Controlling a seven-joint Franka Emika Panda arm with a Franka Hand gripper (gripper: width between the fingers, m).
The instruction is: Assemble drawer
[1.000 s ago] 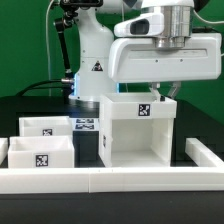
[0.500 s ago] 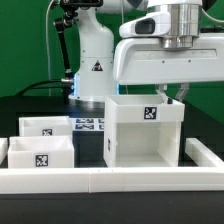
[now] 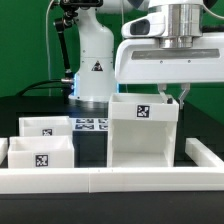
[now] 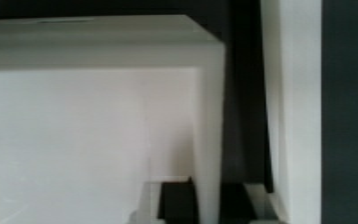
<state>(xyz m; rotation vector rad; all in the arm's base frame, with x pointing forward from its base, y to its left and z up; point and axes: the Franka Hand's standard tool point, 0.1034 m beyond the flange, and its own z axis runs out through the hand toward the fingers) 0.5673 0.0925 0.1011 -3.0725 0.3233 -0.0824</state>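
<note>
The large white drawer box [image 3: 144, 135], open at the front, carries a marker tag on its front, above the opening, and stands on the black table. My gripper [image 3: 172, 95] comes down from above and is shut on the top edge of the box's wall on the exterior view's right. In the wrist view the dark fingers [image 4: 172, 203] sit on either side of that thin white wall [image 4: 217, 120], with the gripper [image 4: 217, 204] closed on it. Two smaller white drawer trays [image 3: 43, 127] [image 3: 40, 156], each with a tag, stand at the exterior view's left.
The marker board [image 3: 90, 124] lies flat on the table behind the trays. A white rail [image 3: 100, 182] runs along the front, with a side rail [image 3: 205, 153] at the exterior view's right. The robot base [image 3: 92, 60] stands behind.
The gripper and the drawer box have shifted toward the exterior view's right, most of it in the earlier half second. The two small trays have not moved.
</note>
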